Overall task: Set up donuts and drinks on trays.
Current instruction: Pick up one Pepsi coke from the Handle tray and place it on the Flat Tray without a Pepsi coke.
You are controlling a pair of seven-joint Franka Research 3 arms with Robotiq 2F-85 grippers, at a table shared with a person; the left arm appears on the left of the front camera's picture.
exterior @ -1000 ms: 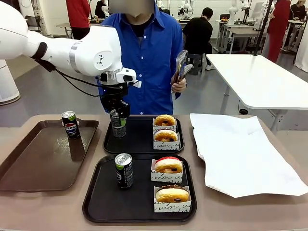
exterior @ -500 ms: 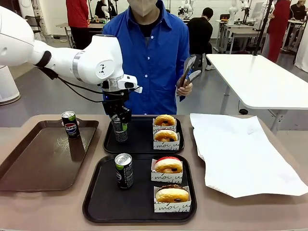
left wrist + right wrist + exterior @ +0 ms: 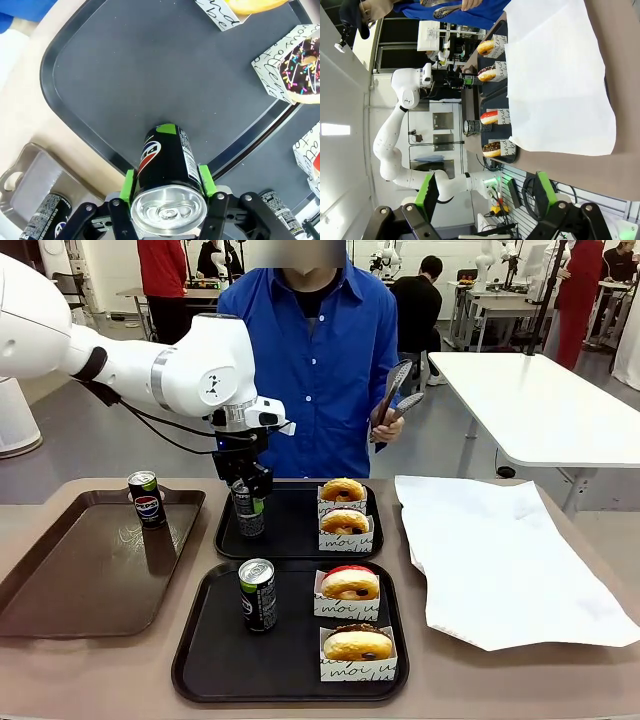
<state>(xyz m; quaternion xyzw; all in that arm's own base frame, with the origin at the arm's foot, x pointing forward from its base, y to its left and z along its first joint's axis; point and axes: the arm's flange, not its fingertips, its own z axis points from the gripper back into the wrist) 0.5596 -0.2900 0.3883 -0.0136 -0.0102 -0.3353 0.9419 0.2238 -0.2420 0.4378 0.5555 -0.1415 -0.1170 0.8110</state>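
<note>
Black-and-green, the slim Pepsi-logo can (image 3: 248,512) stood on the far matte black tray (image 3: 295,543), the left gripper (image 3: 167,184) fingers flanking it, grip unclear; placement looked done, next a straight lift clear; the right gripper (image 3: 485,197) gaped empty.

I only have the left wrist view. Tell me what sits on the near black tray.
Observer: The near tray holds one black-green can, a red-iced donut and a chocolate-iced donut, both donuts in paper sleeves.
Operator: Report the person's hands.
Observer: One hand holds tongs upright, behind the far tray and above the table.
Operator: Check the right gripper.
Observer: The right gripper is open and empty, on the white paper's side of the table, away from both trays.
</note>
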